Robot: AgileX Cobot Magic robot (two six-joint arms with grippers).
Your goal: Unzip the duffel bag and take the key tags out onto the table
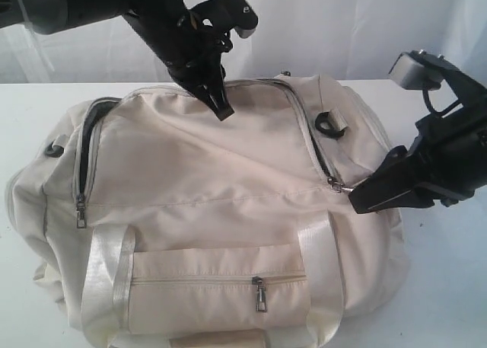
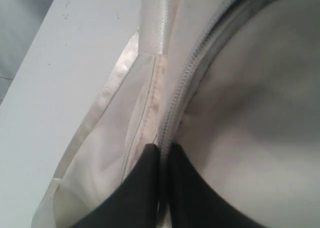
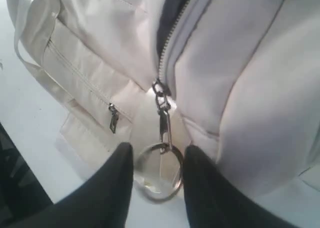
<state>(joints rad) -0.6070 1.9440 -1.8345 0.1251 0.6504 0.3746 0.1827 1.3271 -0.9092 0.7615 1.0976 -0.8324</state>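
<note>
The cream duffel bag (image 1: pixel 213 180) lies across the white table (image 1: pixel 449 287). My left gripper (image 1: pixel 221 108) presses down on the bag's far top edge. In the left wrist view this gripper (image 2: pixel 163 148) is shut on the zip seam of the bag (image 2: pixel 250 88). My right gripper (image 1: pixel 358 199) is at the bag's right end, by the main zip pull (image 1: pixel 335 184). In the right wrist view the pull (image 3: pixel 164 120) ends in a metal ring (image 3: pixel 160 197), and the right gripper (image 3: pixel 157 153) holds that ring between its fingers. No key tags are in sight.
A second zip pull (image 1: pixel 80 209) hangs at the bag's left end, where the zip gapes on dark lining (image 1: pixel 90 119). The front pocket has its own shut zip pull (image 1: pixel 260 295) between satin straps (image 1: pixel 106 272). A black D-ring (image 1: pixel 329 125) sits near the right end.
</note>
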